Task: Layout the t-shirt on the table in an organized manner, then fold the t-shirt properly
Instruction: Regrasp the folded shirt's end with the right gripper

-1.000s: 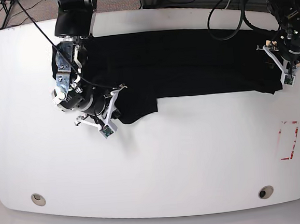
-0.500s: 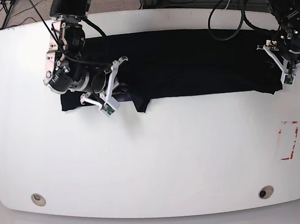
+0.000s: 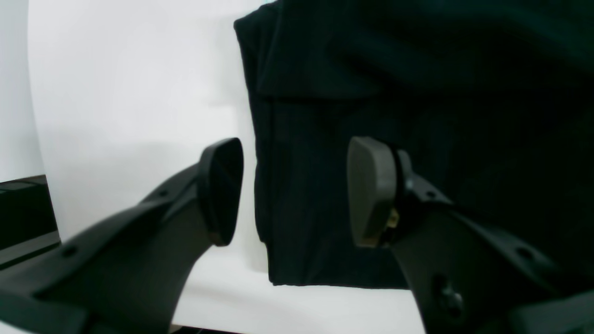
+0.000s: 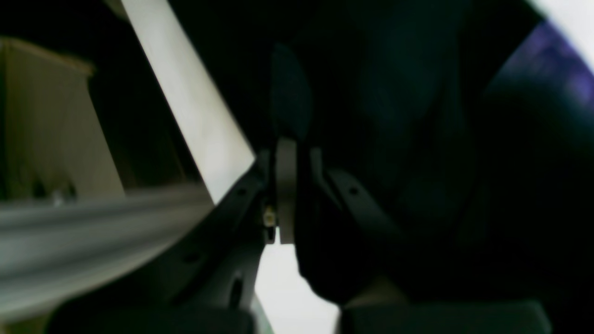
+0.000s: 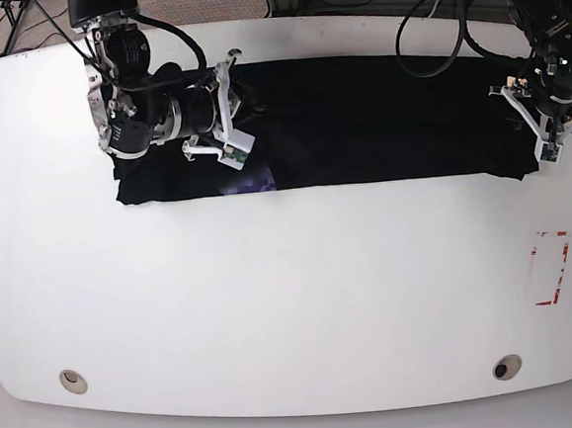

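The black t-shirt [image 5: 378, 118] lies as a long folded band across the back of the white table [image 5: 293, 303]. My right gripper [image 5: 233, 109] is over its left part, shut on a fold of black cloth [image 4: 394, 139], with the fingers [image 4: 285, 185] pressed together. A bit of purple print [image 5: 249, 185] shows at the band's front edge, and again in the right wrist view [image 4: 547, 69]. My left gripper [image 5: 542, 134] is at the shirt's right end. It is open, its pads [image 3: 371, 190] standing either side of the shirt's edge [image 3: 301, 139], one over bare table [image 3: 116, 93].
A red tape rectangle [image 5: 550, 268] marks the table's right side. Two grommet holes [image 5: 72, 381] [image 5: 506, 366] sit near the front edge. Cables [image 5: 430, 24] hang over the back edge behind the shirt.
My right gripper has carried the shirt's hanging left flap from the front up and back over the band. The band's front edge now runs straight. The left arm has stayed put.
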Controlling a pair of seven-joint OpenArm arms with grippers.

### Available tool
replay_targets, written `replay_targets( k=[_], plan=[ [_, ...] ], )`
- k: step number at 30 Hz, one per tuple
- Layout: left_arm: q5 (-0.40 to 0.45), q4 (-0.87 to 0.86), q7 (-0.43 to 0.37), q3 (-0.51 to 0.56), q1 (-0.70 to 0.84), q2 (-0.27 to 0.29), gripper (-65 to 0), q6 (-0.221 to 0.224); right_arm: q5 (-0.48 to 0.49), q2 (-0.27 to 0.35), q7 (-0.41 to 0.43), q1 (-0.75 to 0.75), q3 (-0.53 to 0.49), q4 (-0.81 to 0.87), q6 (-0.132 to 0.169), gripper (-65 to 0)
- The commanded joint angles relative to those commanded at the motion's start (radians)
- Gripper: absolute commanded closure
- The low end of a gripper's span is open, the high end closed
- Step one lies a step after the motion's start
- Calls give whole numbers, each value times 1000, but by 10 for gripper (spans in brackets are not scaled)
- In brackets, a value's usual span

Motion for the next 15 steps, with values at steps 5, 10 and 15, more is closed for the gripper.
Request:
replay_targets(
  k=[5,10,15],
  plan=[
    [0,0,0,0,2,0,-339,0,54,49,8,-8,5,0,0,-425],
    [0,0,0,0,2,0,-339,0,140,71,20,-11,97,-3,0,-457],
    [-8,8,3,-8,0,2,-339,0,152,71,20,-11,201,-6,0,-339]
  ],
)
